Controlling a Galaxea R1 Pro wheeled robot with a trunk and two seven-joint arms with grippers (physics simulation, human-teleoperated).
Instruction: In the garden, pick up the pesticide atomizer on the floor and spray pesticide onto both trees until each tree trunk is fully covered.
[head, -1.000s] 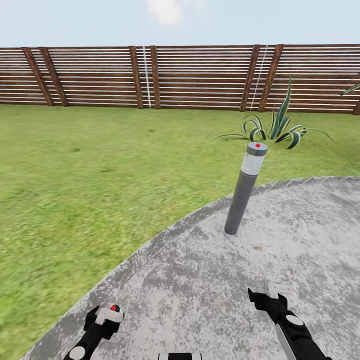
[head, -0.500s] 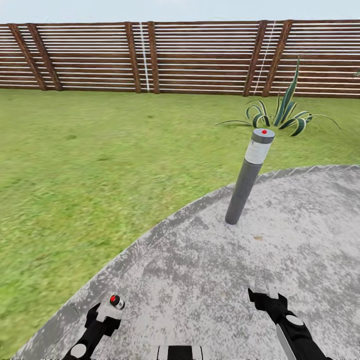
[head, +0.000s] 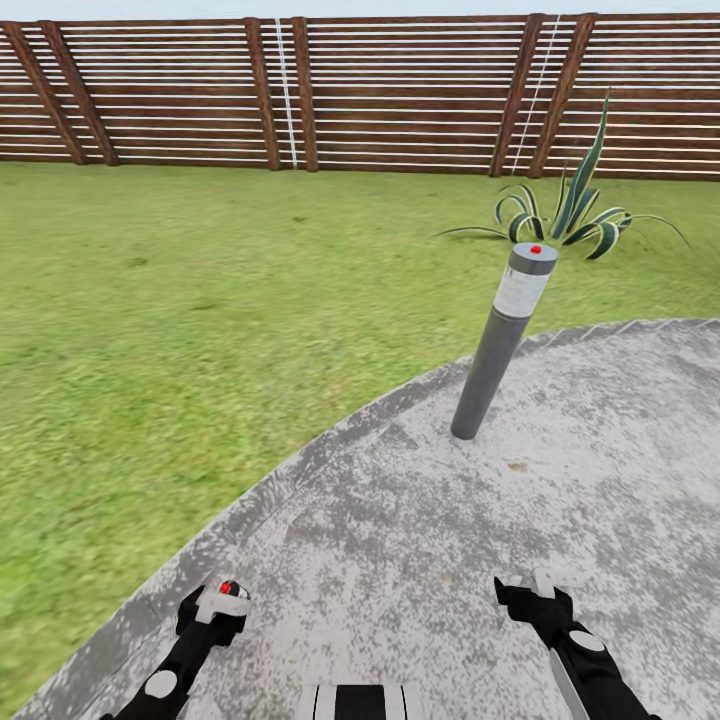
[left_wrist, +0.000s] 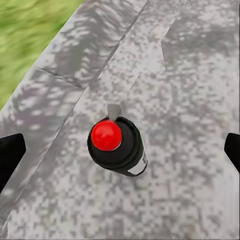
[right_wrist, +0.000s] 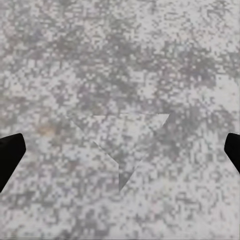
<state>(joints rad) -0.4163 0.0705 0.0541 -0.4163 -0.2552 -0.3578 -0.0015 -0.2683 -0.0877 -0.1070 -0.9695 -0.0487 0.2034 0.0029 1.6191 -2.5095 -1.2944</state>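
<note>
Pesticide atomizer, red-capped, at lower left of frame over grey paving; between parted left gripper fingers, contact unclear. Right gripper fingers apart, lower right.

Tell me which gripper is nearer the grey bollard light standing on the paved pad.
Right. The right gripper hangs low over the paving, closer to the bollard light base. The left gripper is farther off, by the pad's grass-side edge, across the pad from the bollard.

A small black pesticide atomizer with a red top button is standing upright on the grey paving. It is sitting near the paving's curved edge, beside the lawn of the garden.
</note>
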